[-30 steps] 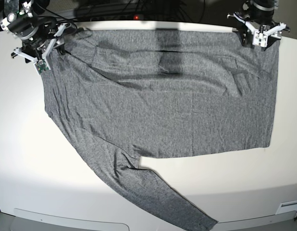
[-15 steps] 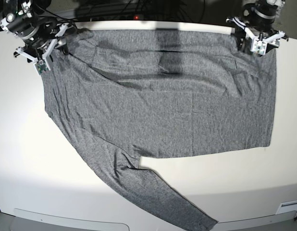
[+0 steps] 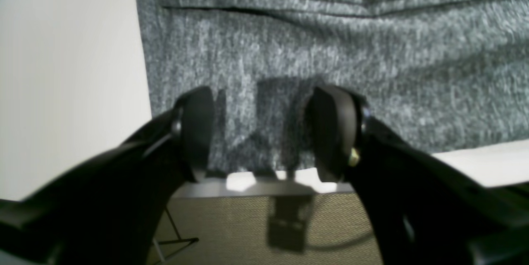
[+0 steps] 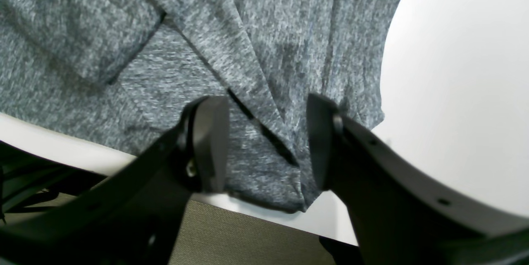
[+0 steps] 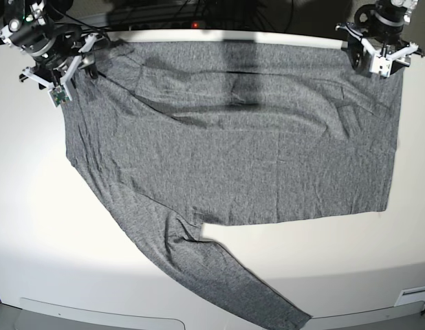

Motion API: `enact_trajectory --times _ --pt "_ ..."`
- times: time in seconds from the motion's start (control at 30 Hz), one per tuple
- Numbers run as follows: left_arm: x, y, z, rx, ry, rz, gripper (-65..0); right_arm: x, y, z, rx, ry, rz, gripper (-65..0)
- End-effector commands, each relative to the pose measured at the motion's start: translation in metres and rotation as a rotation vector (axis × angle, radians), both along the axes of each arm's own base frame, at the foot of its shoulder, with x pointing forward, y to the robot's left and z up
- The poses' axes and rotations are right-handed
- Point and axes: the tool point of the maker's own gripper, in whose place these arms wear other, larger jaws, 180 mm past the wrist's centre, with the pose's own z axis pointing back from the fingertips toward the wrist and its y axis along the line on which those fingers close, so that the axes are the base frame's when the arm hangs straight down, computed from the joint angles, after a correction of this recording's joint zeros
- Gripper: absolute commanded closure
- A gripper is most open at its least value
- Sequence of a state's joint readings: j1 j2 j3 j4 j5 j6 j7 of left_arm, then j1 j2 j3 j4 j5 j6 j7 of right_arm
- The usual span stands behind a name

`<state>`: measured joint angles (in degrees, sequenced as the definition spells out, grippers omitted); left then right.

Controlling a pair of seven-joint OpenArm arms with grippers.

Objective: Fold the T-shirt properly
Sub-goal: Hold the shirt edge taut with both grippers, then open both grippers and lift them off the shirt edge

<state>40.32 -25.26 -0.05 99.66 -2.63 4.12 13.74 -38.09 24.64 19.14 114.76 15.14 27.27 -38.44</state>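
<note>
On white table (image 5: pixel 34 206), wrinkly heather-grey knit T-shirt (image 5: pixel 233 158)

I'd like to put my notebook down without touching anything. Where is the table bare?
The T-shirt covers most of the table. Bare patches: the wide strip along the left edge beside the sleeve, and the near right area below the shirt's straight edge. The far corners are crowded by the left pincer and right pincer.
</note>
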Motion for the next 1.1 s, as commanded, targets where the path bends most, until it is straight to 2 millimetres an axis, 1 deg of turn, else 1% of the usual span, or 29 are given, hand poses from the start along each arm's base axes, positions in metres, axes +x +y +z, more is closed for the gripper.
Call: enact_trajectory --times 0.0,0.13,0.23,0.33,0.43,0.57,0.63,0.7,0.83,0.9,0.97,1.07 --pt "0.003 0.003 0.007 0.014 -0.021 -0.009 -36.5 0.006 -0.001 0.009 -0.004 -0.034 0.009 -30.3" --pt "0.010 0.002 0.016 0.017 -0.045 -0.029 -36.5 0.006 -0.001 0.009 -0.004 -0.034 0.009 -30.3" --pt "0.017 -0.003 0.026 0.009 -0.071 -0.039 -36.5 0.006 -0.001 0.009 -0.004 -0.033 0.009 -30.3" --pt "0.028 -0.010 0.043 0.002 -0.119 -0.057 -36.5 0.006 -0.001 0.009 -0.004 -0.034 0.009 -30.3" --pt "0.044 -0.010 0.073 0.018 -0.182 -0.071 -36.5 0.007 0.000 0.009 -0.003 -0.038 0.010 -30.3" --pt "0.068 -0.003 0.132 0.058 -0.314 -0.069 -36.5 0.011 0.002 0.012 0.007 -0.066 0.015 -30.3" --pt "0.076 -0.001 0.158 0.073 -0.384 -0.066 -36.5 0.014 0.003 0.015 0.015 -0.088 0.019 -30.3" --pt "0.079 -0.003 0.173 0.063 -0.424 -0.065 -36.5 0.015 0.004 0.015 0.017 -0.094 0.021 -30.3" --pt "0.081 -0.007 0.180 0.051 -0.453 -0.069 -36.5 0.015 0.004 0.015 0.017 -0.094 0.021 -30.3" --pt "0.082 -0.009 0.184 0.046 -0.479 -0.076 -36.5 0.018 0.006 0.018 0.026 -0.117 0.024 -30.4" --pt "0.085 -0.013 0.193 0.034 -0.534 -0.087 -36.5 0.028 0.011 0.026 0.052 -0.184 0.032 -30.4" --pt "0.100 -0.016 0.211 0.012 -0.628 -0.059 -36.5 0.053 0.018 0.043 0.087 -0.295 0.025 -30.3"
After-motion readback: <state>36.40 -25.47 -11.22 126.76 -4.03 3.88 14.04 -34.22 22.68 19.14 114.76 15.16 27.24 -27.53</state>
